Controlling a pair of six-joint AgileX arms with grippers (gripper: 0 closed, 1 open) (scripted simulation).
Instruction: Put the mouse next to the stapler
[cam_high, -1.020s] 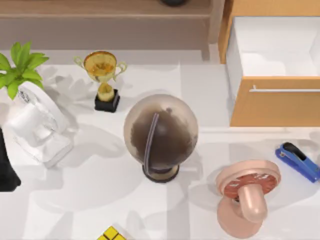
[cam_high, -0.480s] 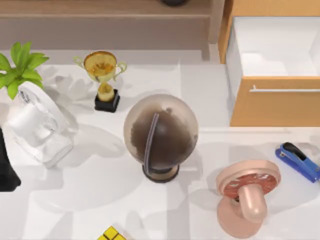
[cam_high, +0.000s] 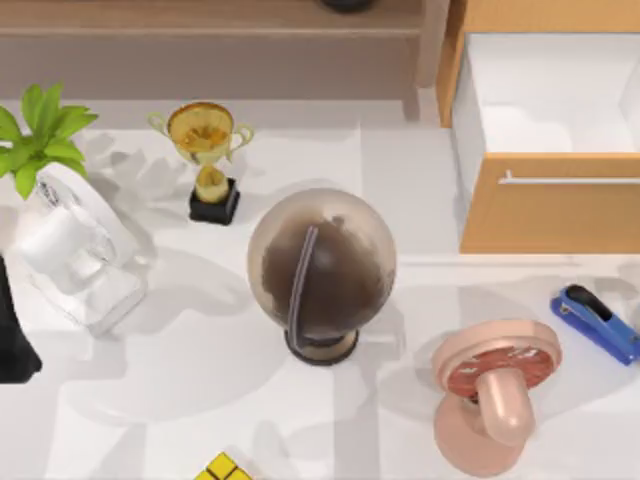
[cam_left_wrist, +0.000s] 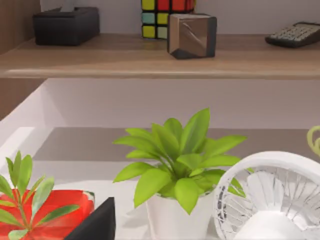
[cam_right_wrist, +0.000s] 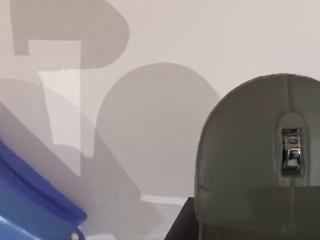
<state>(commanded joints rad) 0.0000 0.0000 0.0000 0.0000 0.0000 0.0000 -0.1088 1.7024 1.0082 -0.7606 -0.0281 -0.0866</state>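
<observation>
mouse (cam_right_wrist: 255, 155): dark grey, close under right wrist camera, near stapler (cam_high: 596, 322)
stapler: desk (cam_high: 200, 380) right edge, beside pink fan (cam_high: 492, 392)
end effector state: cannot tell

Open white tabletop (cam_right_wrist: 165, 45) right under right wrist, between mouse (cam_right_wrist: 255, 160) and stapler (cam_right_wrist: 30, 200), apart, passable gap. From above: stapler (cam_high: 596, 322) at right edge, pink fan (cam_high: 492, 392) just beside, drawer (cam_high: 548, 205) behind, globe (cam_high: 321, 268) blocking centre. Clear strip along front left.
</observation>
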